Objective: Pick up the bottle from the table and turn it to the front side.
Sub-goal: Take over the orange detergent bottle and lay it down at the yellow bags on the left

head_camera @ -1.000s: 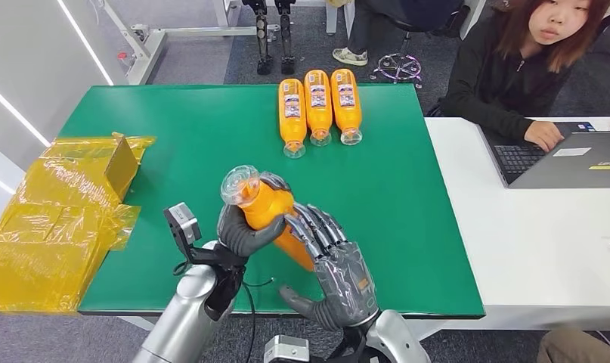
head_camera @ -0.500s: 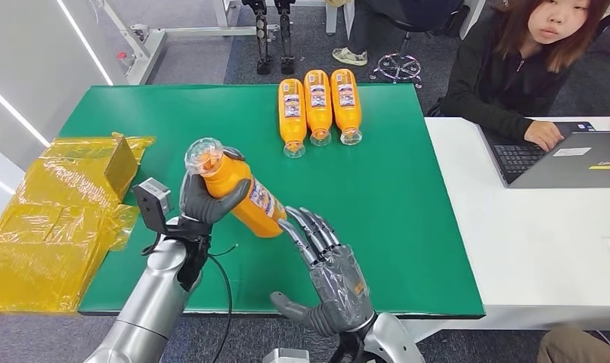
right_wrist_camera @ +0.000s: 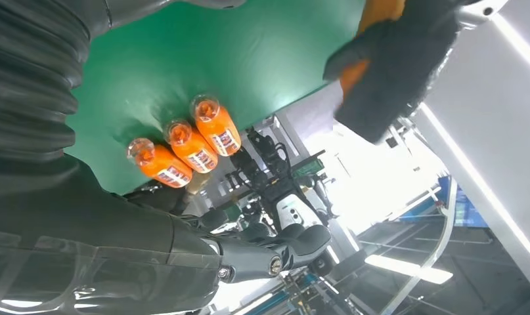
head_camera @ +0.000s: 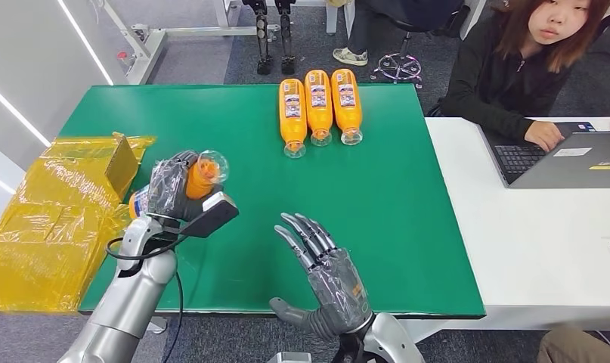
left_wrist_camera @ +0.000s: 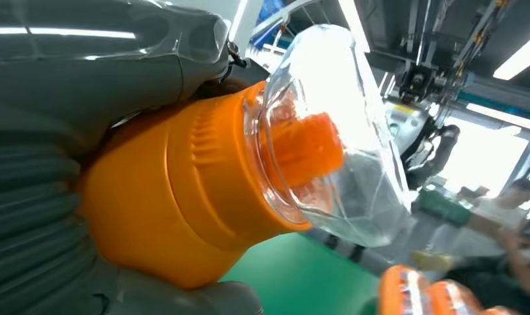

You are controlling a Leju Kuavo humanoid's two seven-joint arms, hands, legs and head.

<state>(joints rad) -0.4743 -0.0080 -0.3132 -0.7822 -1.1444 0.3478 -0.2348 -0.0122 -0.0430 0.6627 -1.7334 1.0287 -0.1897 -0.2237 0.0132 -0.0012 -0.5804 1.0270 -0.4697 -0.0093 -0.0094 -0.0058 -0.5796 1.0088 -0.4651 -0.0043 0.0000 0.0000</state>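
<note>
above the left side of the green table (head_camera: 377, 197), the left hand (head_camera: 171, 189) grips the orange bottle (head_camera: 199, 175) around its body, with the fingers wrapped close around it. the bottle is lifted off the table and lies almost level in the hand, and its clear cap (head_camera: 212, 165) points away from the palm, toward the middle of the table. in the left wrist view the cap (left_wrist_camera: 328, 138) and the orange neck stick out past the thumb. so the picking up is done, i think. the turning is probably in progress or almost finished; the label is mostly hidden by the fingers, so i cannot tell if the front side faces outward. the right hand (head_camera: 326, 276) is near, a little apart from the left hand, holding nothing, with its fingers spread. three other bottles (head_camera: 317, 106) lie side by side, well beyond both hands.
</note>
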